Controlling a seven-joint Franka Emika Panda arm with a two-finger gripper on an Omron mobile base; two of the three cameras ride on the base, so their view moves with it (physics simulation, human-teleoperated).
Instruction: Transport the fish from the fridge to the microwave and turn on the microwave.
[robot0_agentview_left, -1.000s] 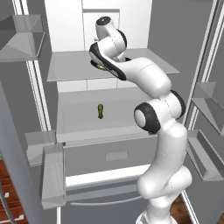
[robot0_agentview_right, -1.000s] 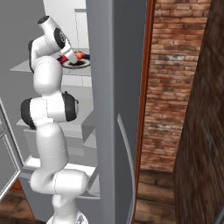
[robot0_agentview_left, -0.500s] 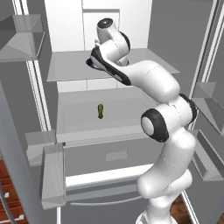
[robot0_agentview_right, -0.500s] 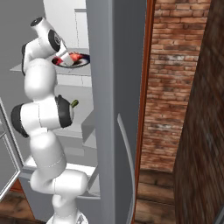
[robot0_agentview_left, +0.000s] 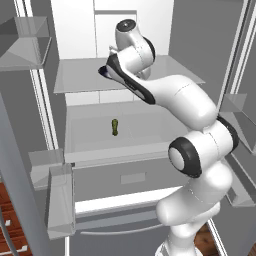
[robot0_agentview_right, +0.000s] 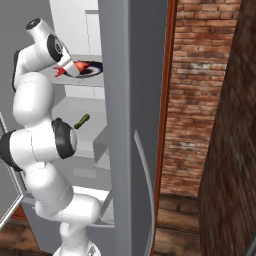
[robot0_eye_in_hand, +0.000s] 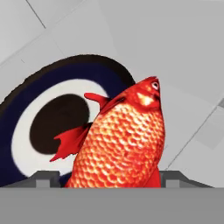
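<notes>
The red-orange fish (robot0_eye_in_hand: 122, 140) stands head up between my gripper's (robot0_eye_in_hand: 111, 179) two dark fingertips (robot0_eye_in_hand: 46, 177), which are shut on its lower body. Behind it lies a round plate (robot0_eye_in_hand: 26, 144) with a dark blue rim, a white ring and a black centre. In the right base view the fish (robot0_agentview_right: 76, 66) hangs at my hand, just left of that plate (robot0_agentview_right: 95, 67) on the fridge's upper shelf. The open fridge (robot0_agentview_left: 80, 75) shows pale grey shelves, and my arm reaches in over the upper one. The microwave is out of view.
A small green pickle-like item (robot0_agentview_left: 115, 126) lies on the lower shelf, also seen from the right (robot0_agentview_right: 81, 120). Translucent door bins (robot0_agentview_left: 60, 200) hang at the left. The grey fridge door (robot0_agentview_right: 130, 100) stands close on my right, with a brick wall (robot0_agentview_right: 200, 75) beyond it.
The fish has come off the plate's centre and moved toward me with the hand. The arm's elbow has swung outward and the wrist has drawn back from the shelf.
</notes>
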